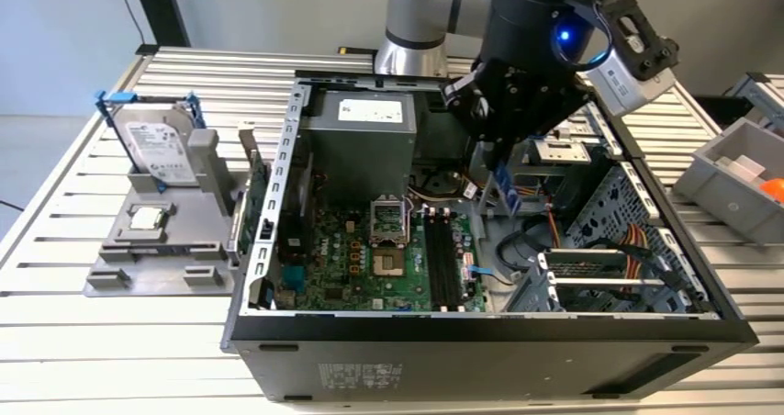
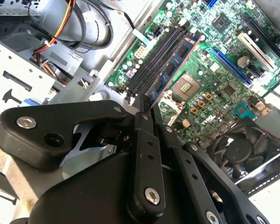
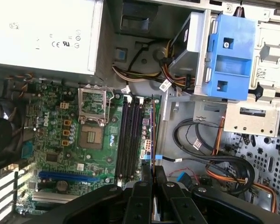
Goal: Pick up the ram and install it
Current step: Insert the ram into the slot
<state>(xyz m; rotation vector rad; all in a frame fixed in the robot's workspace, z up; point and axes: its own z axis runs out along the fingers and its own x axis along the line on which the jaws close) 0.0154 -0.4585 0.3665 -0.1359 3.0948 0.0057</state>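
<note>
Claw (image 3: pixel 153 172) holds ram (image 2: pixel 173 71) above open case (image 1: pixel 490 355) on slatted table (image 1: pixel 123 342).

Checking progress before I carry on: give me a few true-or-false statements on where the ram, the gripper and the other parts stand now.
1. The gripper is shut on the ram. True.
2. The ram is seated in a memory slot. False: it is held above the motherboard, unseated.
3. The hard drive stands outside the computer case. True.
4. The processor chip lies inside the case. False: it rests on the grey fixture beside the case.
</note>
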